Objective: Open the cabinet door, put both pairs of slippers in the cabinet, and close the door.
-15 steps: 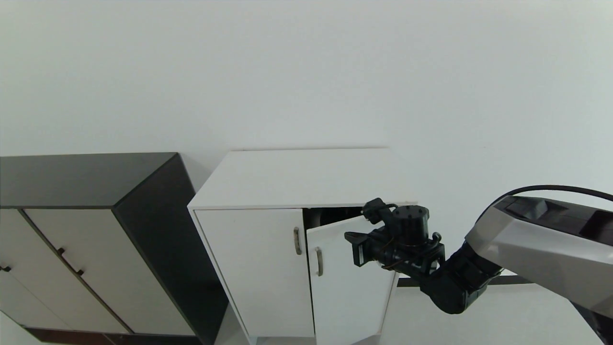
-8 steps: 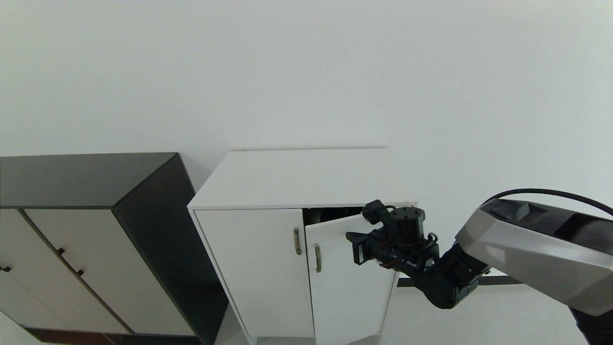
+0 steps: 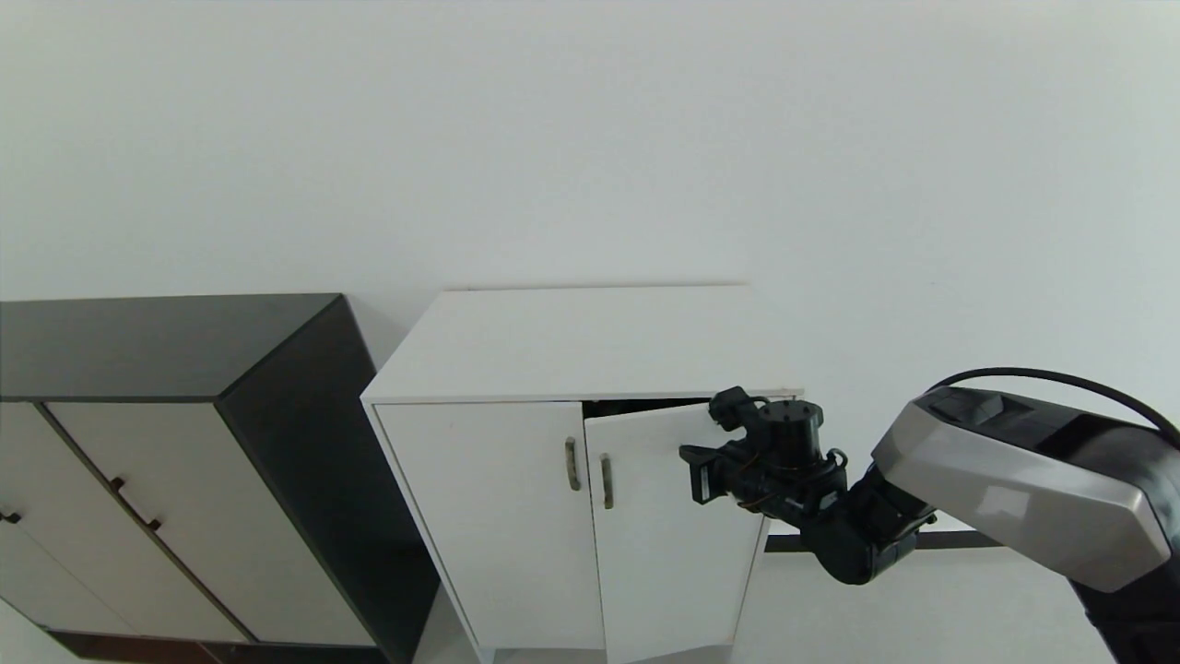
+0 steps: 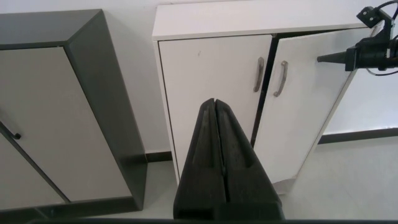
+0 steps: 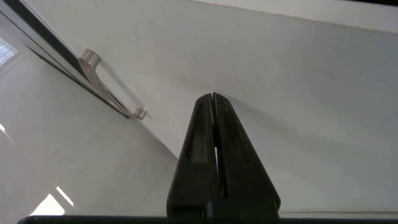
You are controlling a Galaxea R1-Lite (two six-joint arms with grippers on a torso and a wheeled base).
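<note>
Head view: in the last second the right door (image 3: 664, 526) of the cabinet (image 3: 572, 341) has swung almost shut, with my right gripper (image 3: 693, 475) pushing near its top edge. Left wrist view: the left gripper (image 4: 214, 103) is closed and empty, facing the cabinet front. Right wrist view: fingers pressed together at the door, near its handle (image 5: 112, 87). The slippers are probably inside already.
</note>
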